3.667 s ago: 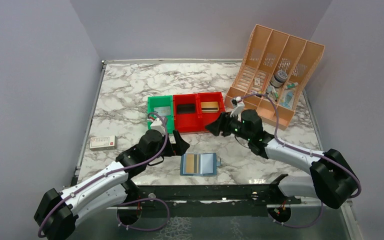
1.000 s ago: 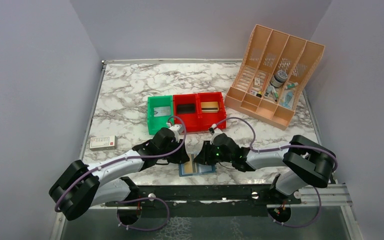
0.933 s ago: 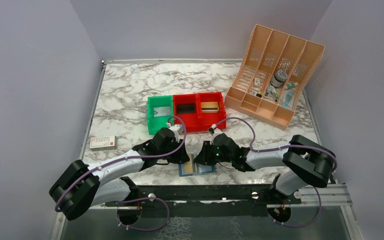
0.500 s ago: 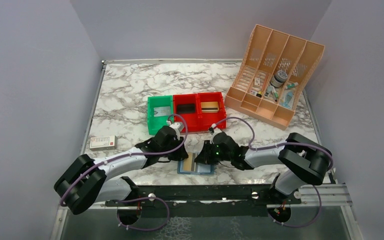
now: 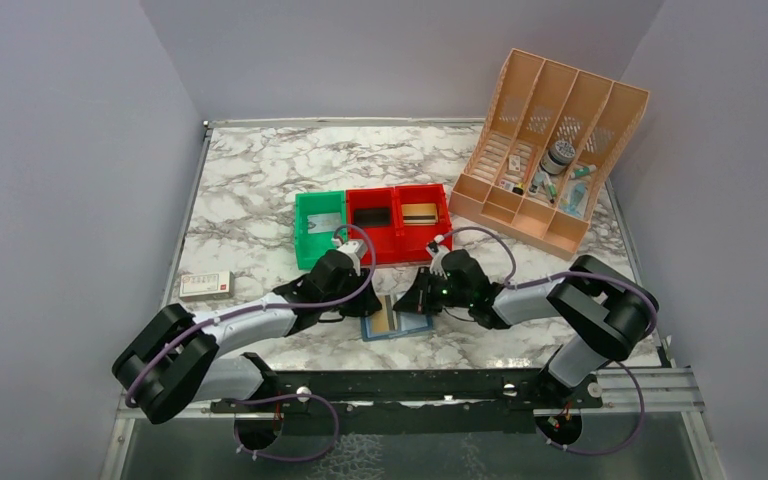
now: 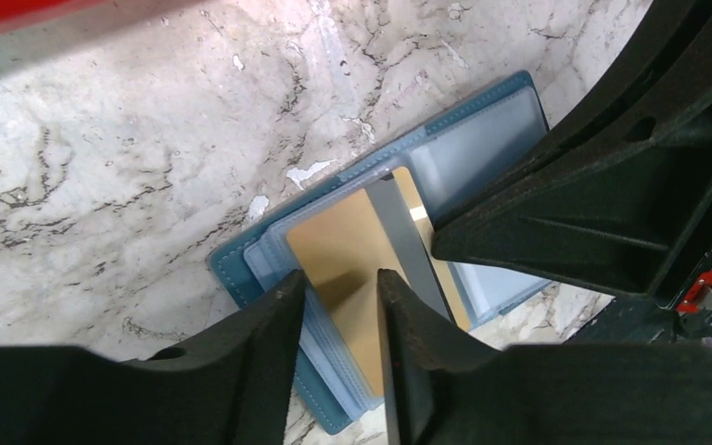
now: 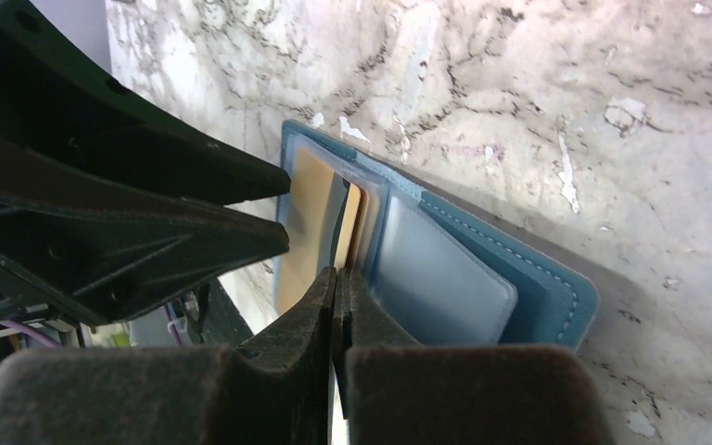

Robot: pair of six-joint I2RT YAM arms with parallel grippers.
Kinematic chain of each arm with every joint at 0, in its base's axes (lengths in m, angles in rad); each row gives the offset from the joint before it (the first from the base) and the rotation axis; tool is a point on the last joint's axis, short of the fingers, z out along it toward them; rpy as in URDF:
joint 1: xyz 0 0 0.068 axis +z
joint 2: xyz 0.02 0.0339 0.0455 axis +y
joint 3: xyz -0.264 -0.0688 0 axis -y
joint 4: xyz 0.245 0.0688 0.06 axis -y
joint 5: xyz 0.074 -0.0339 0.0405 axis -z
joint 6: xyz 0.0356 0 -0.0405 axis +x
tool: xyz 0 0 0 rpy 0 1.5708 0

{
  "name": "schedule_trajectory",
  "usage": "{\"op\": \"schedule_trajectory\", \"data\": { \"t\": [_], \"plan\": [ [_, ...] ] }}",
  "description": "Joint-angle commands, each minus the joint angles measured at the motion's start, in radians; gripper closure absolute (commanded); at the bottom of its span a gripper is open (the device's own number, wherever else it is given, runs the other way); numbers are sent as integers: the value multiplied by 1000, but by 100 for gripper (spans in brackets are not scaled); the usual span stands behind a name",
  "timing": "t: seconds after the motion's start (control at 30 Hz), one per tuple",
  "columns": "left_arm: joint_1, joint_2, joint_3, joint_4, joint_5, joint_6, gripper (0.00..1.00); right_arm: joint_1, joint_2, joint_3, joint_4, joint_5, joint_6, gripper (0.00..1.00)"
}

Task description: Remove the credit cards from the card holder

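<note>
Blue card holder lies open on worktop, credit cards in its L half, long axis near-far; R pincer clenched at their R edge, L pincer parted over them.

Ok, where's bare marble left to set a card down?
Free: the back stretch of table behind the green bin and red bins, left of the organizer; also between white-and-red box and green bin. Cramped: at the card holder, where left gripper and right gripper meet.
</note>
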Motion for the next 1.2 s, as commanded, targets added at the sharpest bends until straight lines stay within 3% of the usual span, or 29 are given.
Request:
{"op": "schedule_trajectory", "data": {
  "t": [0.0,0.2,0.43,0.97,1.17],
  "plan": [
    [-14,-33,7,-66,10,-8,59,-6,3,-5,108,-41,7,98],
    [-15,-39,8,-53,58,-3,56,-6,-8,1,59,-24,-12,98],
    [-17,-42,23,-115,21,5,57,-7,-41,-16,2,34,-33,98],
    [-34,-140,11,-79,39,-11,57,-36,-25,-25,4,-12,-43,98],
    [-46,-94,24,-75,44,-4,63,-35,-14,-26,21,-23,-37,97]
  ]
}}
